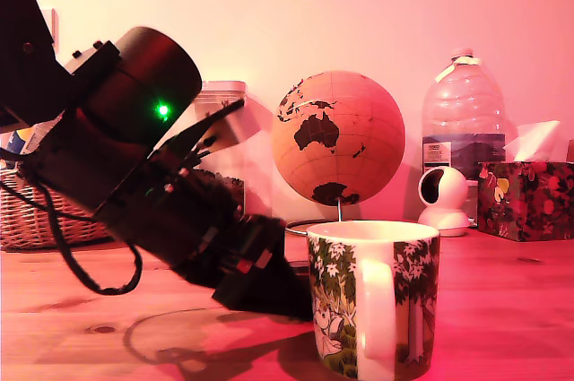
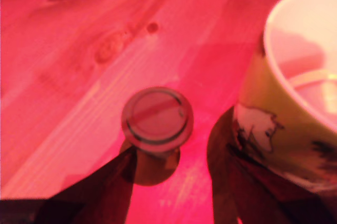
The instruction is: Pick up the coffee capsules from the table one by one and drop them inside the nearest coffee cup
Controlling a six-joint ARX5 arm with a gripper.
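The small dark tapered capsule [image 2: 157, 116] stood on the light wooden bench [image 2: 79, 76], just beside the white leaf-printed ceramic mug [image 2: 295, 113]. The hand's opening could not be told. Recommended: centre over the capsule's rim, avoiding the mug.

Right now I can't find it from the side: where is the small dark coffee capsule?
In the wrist view, the small dark coffee capsule stands on the light wooden table, beside the white leaf-printed mug, not touching it.

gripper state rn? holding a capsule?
Gripper: open, holding nothing. The coffee capsule stands on the table between its fingers, beside the coffee cup.
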